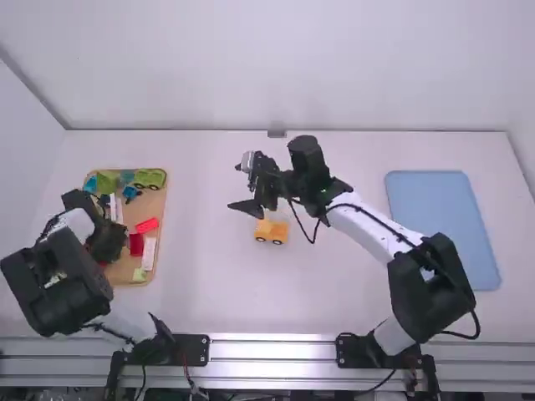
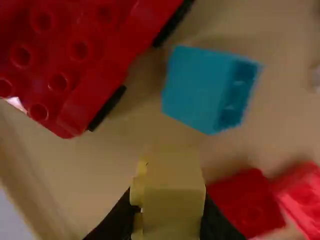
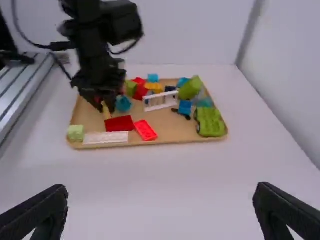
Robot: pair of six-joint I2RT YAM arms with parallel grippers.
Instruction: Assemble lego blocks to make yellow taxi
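Observation:
My left gripper [image 1: 107,242] is over the wooden tray at the far left. In the left wrist view, the left gripper [image 2: 170,220] is shut on a yellow block [image 2: 172,192], which also shows in the right wrist view as a yellow block [image 3: 106,111] under the left arm. A yellow-orange car base [image 1: 272,231] with dark wheels stands on the table near the middle. Just beyond and left of it, above the table, is my right gripper [image 1: 242,185]; in the right wrist view the right gripper [image 3: 161,212] stands wide open, nothing between its fingers.
The tray [image 1: 125,282] holds several blocks: a red wheeled piece [image 2: 70,60], a teal block [image 2: 197,87], red blocks [image 2: 247,202], a white fence [image 3: 161,100] and green pieces [image 3: 210,121]. A blue tray [image 1: 443,225] lies at the right.

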